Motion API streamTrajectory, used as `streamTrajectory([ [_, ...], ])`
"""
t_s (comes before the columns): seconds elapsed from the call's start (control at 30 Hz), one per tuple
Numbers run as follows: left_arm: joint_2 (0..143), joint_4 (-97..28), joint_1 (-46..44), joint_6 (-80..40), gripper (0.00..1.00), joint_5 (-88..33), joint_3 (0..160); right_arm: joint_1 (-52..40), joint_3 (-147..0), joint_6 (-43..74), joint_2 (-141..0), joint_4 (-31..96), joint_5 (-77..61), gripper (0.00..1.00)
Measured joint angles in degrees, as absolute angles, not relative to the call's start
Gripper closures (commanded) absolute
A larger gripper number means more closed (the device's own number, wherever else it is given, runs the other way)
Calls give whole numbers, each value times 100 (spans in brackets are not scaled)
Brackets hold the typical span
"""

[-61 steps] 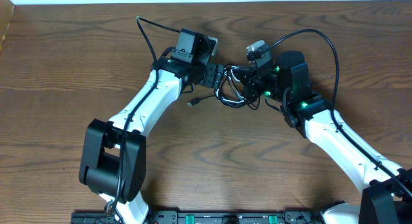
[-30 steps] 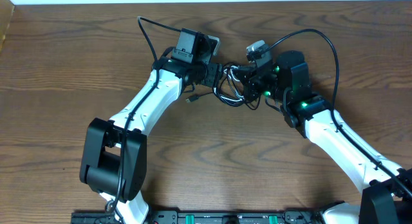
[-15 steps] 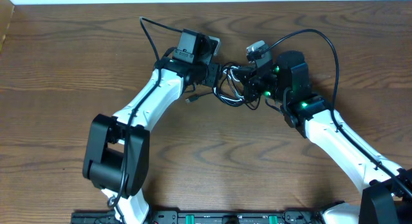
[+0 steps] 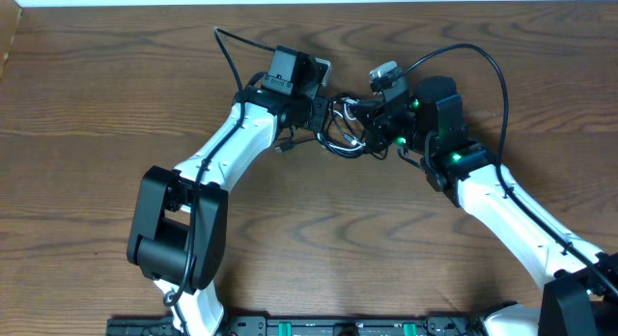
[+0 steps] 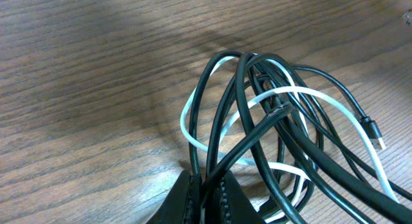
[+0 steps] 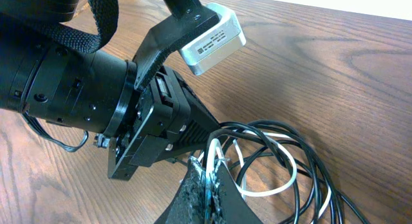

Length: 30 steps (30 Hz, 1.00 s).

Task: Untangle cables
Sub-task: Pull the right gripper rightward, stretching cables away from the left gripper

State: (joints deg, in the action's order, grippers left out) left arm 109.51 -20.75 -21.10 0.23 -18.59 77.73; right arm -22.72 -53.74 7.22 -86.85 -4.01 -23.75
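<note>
The cables [image 4: 350, 129] are a knot of black loops with one white cord, hanging between the two grippers at the table's middle back. My left gripper [image 4: 330, 117] reaches in from the left, and in its wrist view the left gripper [image 5: 206, 184] is shut on a black cable loop [image 5: 226, 114]. The white cable [image 5: 302, 92] threads through the black loops. My right gripper [image 4: 373, 126] comes in from the right. In the right wrist view the right gripper [image 6: 209, 171] is shut on the white cable [image 6: 291, 174] where it meets the knot.
A loose black plug end [image 4: 284, 146] trails on the wood under the left wrist. Another plug end [image 5: 374, 131] lies at the tangle's right side. The left arm's camera housing [image 6: 212, 39] sits close above the right gripper. Bare wooden table [image 4: 319, 239] spreads in front.
My left gripper has shut on a black loop of the tangle, after standing open. The left arm has shifted slightly right. The right gripper has kept its hold.
</note>
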Motion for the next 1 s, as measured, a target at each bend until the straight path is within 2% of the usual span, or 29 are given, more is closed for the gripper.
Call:
streamTrajectory([
  [0.33, 10768, -2130, -2110, 23, 93, -1857, 7773, -2272, -5374, 722, -8685, -366, -2373, 99],
  [0.73, 9358, -2578, -2110, 244, 93, -1415, 7771, -2078, -5374, 722, -8685, -364, -2379, 99],
  [1.0, 9303, -2705, -2110, 320, 93, -1317, 7771, -1839, -5374, 722, -8685, -283, -2414, 99],
])
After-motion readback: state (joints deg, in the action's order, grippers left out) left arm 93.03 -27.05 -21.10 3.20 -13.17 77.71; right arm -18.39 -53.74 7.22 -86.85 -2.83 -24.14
